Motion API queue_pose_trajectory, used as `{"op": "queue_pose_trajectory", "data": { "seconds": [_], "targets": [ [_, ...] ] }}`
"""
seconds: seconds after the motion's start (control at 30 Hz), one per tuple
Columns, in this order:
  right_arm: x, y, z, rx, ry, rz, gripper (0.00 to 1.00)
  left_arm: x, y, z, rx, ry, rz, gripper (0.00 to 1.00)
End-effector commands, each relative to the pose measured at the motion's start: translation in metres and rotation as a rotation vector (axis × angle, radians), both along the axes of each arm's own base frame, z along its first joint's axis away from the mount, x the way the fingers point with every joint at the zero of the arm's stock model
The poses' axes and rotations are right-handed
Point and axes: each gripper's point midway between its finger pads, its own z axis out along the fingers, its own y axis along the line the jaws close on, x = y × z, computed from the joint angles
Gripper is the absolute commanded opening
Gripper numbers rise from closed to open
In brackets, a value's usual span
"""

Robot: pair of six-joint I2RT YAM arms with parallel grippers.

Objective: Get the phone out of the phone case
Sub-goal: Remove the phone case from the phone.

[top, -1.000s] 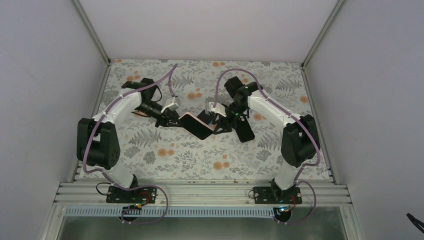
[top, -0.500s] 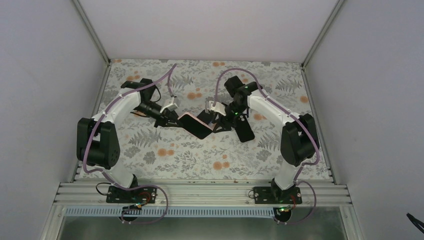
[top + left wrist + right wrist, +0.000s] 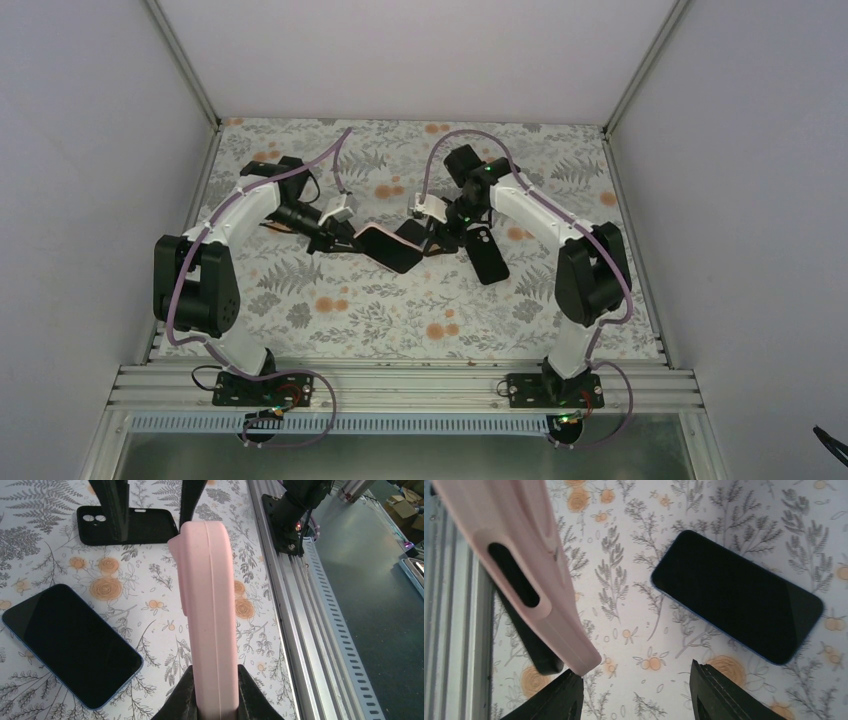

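Observation:
My left gripper (image 3: 345,240) (image 3: 216,672) is shut on one end of the salmon-pink phone case (image 3: 207,595), holding it above the table. In the top view the case (image 3: 366,233) holds the phone (image 3: 390,250), dark face up. My right gripper (image 3: 437,236) (image 3: 636,672) is open and empty. The free end of the case (image 3: 559,610) sits just outside its left fingertip (image 3: 566,692), not between the fingers. A dark slab edge shows behind the case in the right wrist view; I cannot tell what it is.
A second black phone with a blue rim (image 3: 70,645) (image 3: 734,595) lies flat on the floral table beyond the held case. An empty black phone case (image 3: 488,258) (image 3: 145,527) lies by the right arm. The aluminium rail (image 3: 300,605) runs along the near edge.
My right gripper has drawn back from the free end of the case toward the far side. The held case has stayed nearly still with my left gripper.

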Motion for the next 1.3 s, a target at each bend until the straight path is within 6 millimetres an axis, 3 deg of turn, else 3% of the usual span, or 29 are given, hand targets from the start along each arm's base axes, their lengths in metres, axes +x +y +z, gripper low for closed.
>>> {"op": "queue_pose_trajectory", "data": {
  "seconds": [0.0, 0.17, 0.33, 0.5, 0.67, 0.83, 0.97, 1.1, 1.27],
  "targets": [
    [0.052, 0.018, 0.020, 0.053, -0.144, -0.078, 0.54, -0.019, -0.021, 0.027, -0.136, 0.028, -0.062, 0.02],
    [0.052, 0.029, 0.030, 0.082, -0.125, -0.041, 0.55, -0.022, -0.023, 0.027, -0.139, 0.030, -0.072, 0.02],
    [0.018, 0.050, 0.037, 0.137, -0.058, 0.070, 0.63, -0.018, -0.024, 0.027, -0.144, 0.028, -0.073, 0.02],
    [-0.031, 0.073, 0.042, 0.187, 0.068, 0.220, 0.66, -0.013, -0.024, 0.030, -0.145, 0.012, -0.065, 0.02],
    [-0.050, 0.088, 0.032, 0.217, 0.104, 0.237, 0.65, -0.007, -0.017, 0.040, -0.168, -0.021, -0.034, 0.02],
    [-0.072, 0.095, 0.028, 0.264, 0.255, 0.287, 0.70, 0.003, -0.005, 0.052, -0.192, -0.064, 0.022, 0.02],
    [-0.101, 0.104, 0.032, 0.365, 0.440, 0.329, 0.63, 0.018, 0.004, 0.056, -0.178, -0.123, 0.094, 0.02],
    [-0.105, 0.114, 0.038, 0.417, 0.462, 0.310, 0.62, 0.034, 0.006, 0.049, -0.132, -0.178, 0.163, 0.02],
    [-0.102, 0.125, 0.076, 0.527, 0.476, 0.335, 0.65, 0.047, 0.011, 0.045, -0.075, -0.243, 0.252, 0.02]
  ]
}}
